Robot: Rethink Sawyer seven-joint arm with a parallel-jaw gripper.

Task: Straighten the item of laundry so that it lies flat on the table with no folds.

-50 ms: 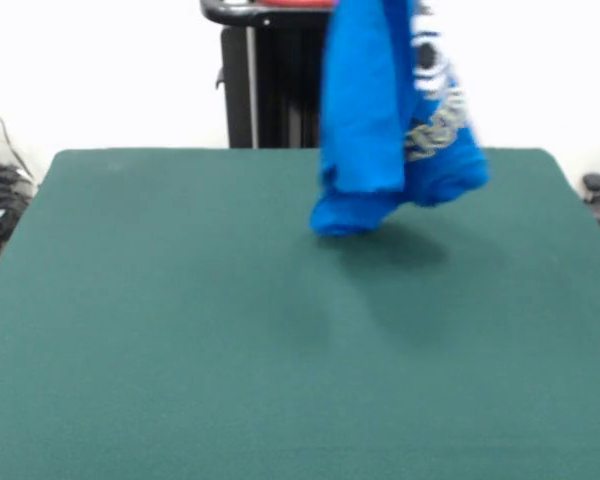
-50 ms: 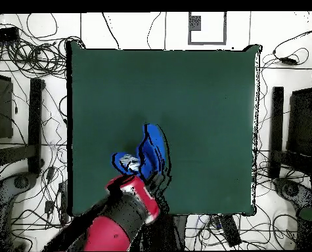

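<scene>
Fingers are closed on the cloth; the item of laundry (image 1: 380, 110) hangs bunched above the table (image 1: 180, 330).

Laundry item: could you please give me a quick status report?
Tool closed on the cloth. Laundry item hanging bunched, lifted, lowest fold just above the table. Arm over the table's edge. Nothing in the way.

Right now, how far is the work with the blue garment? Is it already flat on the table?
Not flat yet. The blue garment hangs bunched and folded from above, its lowest part at or just over the table. In the overhead view the arm reaches to it. Laying it down and spreading it is all left.
</scene>
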